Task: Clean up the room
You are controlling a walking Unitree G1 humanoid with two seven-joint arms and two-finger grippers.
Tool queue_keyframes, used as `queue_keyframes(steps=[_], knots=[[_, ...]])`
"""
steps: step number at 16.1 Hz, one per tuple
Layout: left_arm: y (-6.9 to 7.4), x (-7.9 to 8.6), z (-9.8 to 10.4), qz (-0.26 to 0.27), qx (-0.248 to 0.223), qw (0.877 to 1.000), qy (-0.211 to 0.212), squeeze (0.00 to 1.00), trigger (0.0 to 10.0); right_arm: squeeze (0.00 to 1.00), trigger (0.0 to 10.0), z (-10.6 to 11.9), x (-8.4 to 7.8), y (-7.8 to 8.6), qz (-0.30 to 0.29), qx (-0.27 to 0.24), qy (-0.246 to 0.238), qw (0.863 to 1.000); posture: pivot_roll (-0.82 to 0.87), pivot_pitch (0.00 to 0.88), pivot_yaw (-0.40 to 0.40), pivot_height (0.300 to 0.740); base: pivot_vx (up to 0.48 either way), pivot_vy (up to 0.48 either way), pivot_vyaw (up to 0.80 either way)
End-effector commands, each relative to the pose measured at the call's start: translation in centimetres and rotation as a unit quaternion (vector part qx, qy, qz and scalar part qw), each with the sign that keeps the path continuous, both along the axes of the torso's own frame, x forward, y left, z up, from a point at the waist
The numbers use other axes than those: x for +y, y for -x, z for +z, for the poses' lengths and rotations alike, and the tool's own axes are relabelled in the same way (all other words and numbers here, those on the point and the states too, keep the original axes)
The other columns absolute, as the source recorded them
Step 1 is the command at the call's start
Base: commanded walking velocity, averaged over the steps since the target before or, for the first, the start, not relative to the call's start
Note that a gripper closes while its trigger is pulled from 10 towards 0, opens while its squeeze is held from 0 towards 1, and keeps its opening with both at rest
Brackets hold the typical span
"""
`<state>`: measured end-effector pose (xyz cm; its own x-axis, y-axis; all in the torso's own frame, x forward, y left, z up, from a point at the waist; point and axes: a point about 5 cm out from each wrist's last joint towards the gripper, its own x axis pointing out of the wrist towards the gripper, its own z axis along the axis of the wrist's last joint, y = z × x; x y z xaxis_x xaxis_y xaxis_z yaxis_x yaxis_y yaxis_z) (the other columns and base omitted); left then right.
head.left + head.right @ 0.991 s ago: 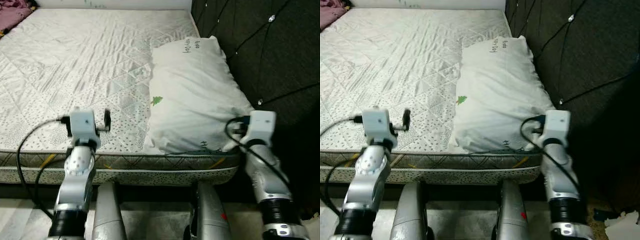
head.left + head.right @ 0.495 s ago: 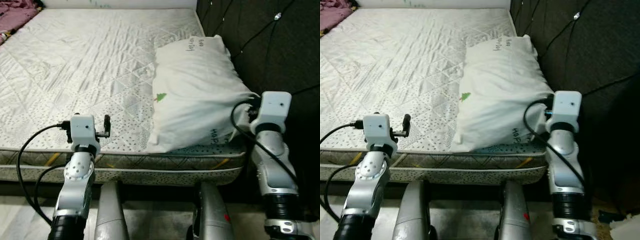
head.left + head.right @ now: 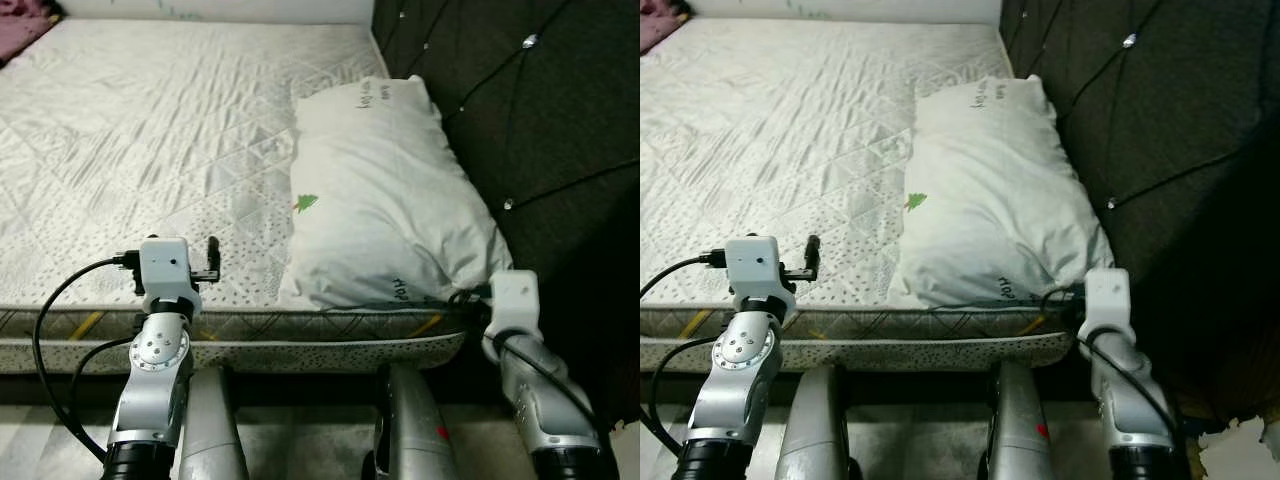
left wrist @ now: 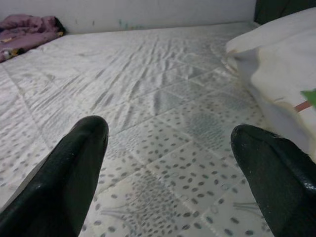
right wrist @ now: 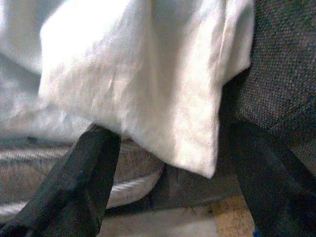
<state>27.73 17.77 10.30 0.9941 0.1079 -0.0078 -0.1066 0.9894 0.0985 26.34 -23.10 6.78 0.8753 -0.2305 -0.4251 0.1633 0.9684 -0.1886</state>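
- Far left, back corner of the bed: a crumpled purple-pink cloth heap [image 4: 29, 23] lies on the mattress, well apart from both arms. Judged: this is still to be tidied.
- Left gripper [image 4: 173, 173] hovers low over the near edge of the grey-white quilted mattress with a dotted border [image 3: 150, 130]. Its two black fingers [image 4: 74, 163] stand wide apart with nothing between them; only bare mattress ahead. The arm looks idle.
- Centre: the mattress surface is bare and fairly smooth, with light creases only. No sheet or blanket is spread on it.
- Right of centre: a white rectangular fabric pillow with a small green tree print and dark lettering [image 3: 385, 200] lies flat along the right side of the bed, its long edge against the dark tufted padded headboard with shiny buttons [image 3: 540, 120]. Its near corner reaches the front edge of the mattress.
- Right gripper [image 5: 168, 177] sits at the bed's front right corner, just below and beside the pillow's near corner. Fingers [image 5: 84, 187] are spread, not clamped; the pillow corner hangs just above the gap between them, seemingly free.
- Judged progress: the pillow appears placed at the head of the bed, so that step looks done or nearly so. Left: the purple-pink heap, and pale scraps on the floor [image 3: 1240, 450] at far right.
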Motion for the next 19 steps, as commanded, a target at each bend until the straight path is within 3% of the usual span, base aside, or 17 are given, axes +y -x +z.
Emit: queue_keyframes(steps=[1,4,6,9,11,13,14,16,17,19], knots=[[0.4,0.2,0.1,0.0,0.0,1.0,0.004,0.0,10.0,1.0,10.0,3.2,-1.0,-0.6,-0.027,-0.095,0.023,0.995,0.02,0.0,-0.015,0.532,0.0,0.0,0.0],[0.7,-0.1,0.8,-0.005,-0.017,1.0,0.005,0.0,10.0,1.0,10.0,6.6,-0.5,-0.5,-0.031,-0.178,0.072,0.981,0.02,0.0,0.003,0.532,0.0,0.0,0.0],[0.7,0.0,1.1,-0.006,-0.023,1.0,0.003,0.0,10.0,1.0,10.0,7.3,-0.1,-0.7,-0.03,-0.191,0.087,0.977,0.02,0.0,-0.001,0.532,0.0,0.0,0.0],[0.7,0.5,1.3,-0.003,-0.024,1.0,0.003,0.0,10.0,1.0,10.0,7.8,0.5,-0.6,-0.012,-0.211,0.066,0.975,0.01,0.0,-0.011,0.532,0.0,0.0,0.0],[0.9,0.1,1.4,-0.011,-0.027,0.999,0.017,0.0,10.0,1.0,10.0,9.7,2.0,-0.5,0.045,-0.266,0.039,0.962,0.01,0.0,-0.011,0.532,0.0,0.0,0.0],[1.1,-0.7,1.4,-0.017,-0.026,0.999,0.014,0.0,10.0,1.0,10.0,12.6,4.0,-1.5,0.086,-0.329,0.055,0.939,0.01,0.0,-0.012,0.532,0.0,0.0,0.0],[1.1,-0.8,1.4,-0.019,-0.026,0.999,0.009,0.0,10.0,1.0,10.0,13.1,4.3,-1.7,0.096,-0.339,0.059,0.934,0.01,0.0,-0.013,0.532,0.0,0.0,0.0],[1.2,-0.8,1.4,-0.017,-0.024,1.0,0.003,0.0,10.0,1.0,10.0,12.0,4.4,-1.7,0.102,-0.317,0.016,0.943,0.02,0.0,-0.019,0.532,0.0,0.0,0.0],[1.2,-0.5,1.4,-0.01,-0.024,1.0,-0.001,0.0,10.0,1.0,10.0,11.2,4.9,-1.8,0.099,-0.298,-0.043,0.948,0.02,0.0,-0.019,0.532,0.0,0.0,0.0],[1.2,-0.4,1.4,-0.003,-0.024,1.0,-0.007,0.0,10.0,1.0,10.0,11.0,7.2,-2.4,0.129,-0.286,-0.108,0.943,0.01,0.0,-0.019,0.532,0.0,0.0,0.0]])
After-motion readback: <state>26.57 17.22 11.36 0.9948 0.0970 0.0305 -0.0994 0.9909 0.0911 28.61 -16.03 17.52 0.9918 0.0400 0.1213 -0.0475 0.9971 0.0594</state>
